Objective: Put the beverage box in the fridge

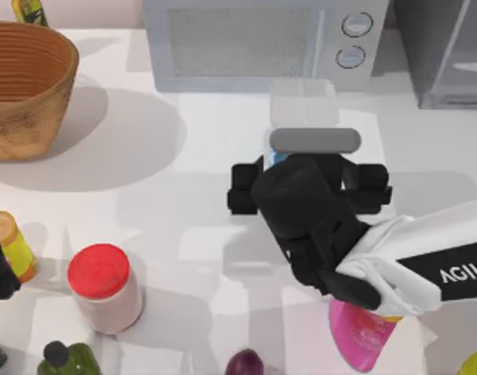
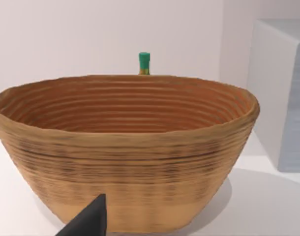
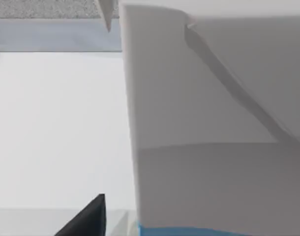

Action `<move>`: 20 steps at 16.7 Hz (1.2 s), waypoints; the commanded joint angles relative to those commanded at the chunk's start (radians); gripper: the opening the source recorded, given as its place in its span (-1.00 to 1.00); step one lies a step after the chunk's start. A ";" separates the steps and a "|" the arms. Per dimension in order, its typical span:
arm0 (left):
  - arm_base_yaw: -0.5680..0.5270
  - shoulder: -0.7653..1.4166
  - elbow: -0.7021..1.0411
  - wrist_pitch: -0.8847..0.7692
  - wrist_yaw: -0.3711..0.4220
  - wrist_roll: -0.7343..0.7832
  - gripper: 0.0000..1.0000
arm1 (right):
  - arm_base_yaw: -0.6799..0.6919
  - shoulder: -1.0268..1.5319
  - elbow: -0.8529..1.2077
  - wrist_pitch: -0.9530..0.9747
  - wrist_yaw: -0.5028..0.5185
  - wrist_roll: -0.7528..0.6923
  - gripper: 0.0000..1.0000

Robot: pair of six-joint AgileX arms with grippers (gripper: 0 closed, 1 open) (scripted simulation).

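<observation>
I judged the step in hand as the grasp of the beverage box, with the carry to the fridge not yet begun. The fridge stood at the far right corner of the table, just beside the white microwave — its door side looked open, though I could not be sure. The woven basket sat at the far left, well apart from the work.

My right gripper hung over the middle of the table, right above the box, of which a grey top edge and a bit of blue showed from above. In the right wrist view the white upper part of the carton was very close, with the blue band below. Whether the fingers were closed on it or not, I could not tell.

The next move would call for a firm hold, then a lift and a carry to the far right, keeping the box upright. The pink canister stood near, under the right arm.

My left gripper was parked at the left edge, facing the basket.
</observation>
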 joint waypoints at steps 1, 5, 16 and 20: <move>0.000 0.000 0.000 0.000 0.000 0.000 1.00 | 0.000 0.000 0.000 0.000 0.000 0.000 1.00; 0.000 0.000 0.000 0.000 0.000 0.000 1.00 | 0.003 -0.001 0.025 -0.019 -0.001 0.004 1.00; 0.000 0.000 0.000 0.000 0.000 0.000 1.00 | -0.091 0.148 0.120 0.074 -0.074 -0.066 1.00; 0.000 0.000 0.000 0.000 0.000 0.000 1.00 | -0.094 0.150 0.117 0.079 -0.077 -0.067 1.00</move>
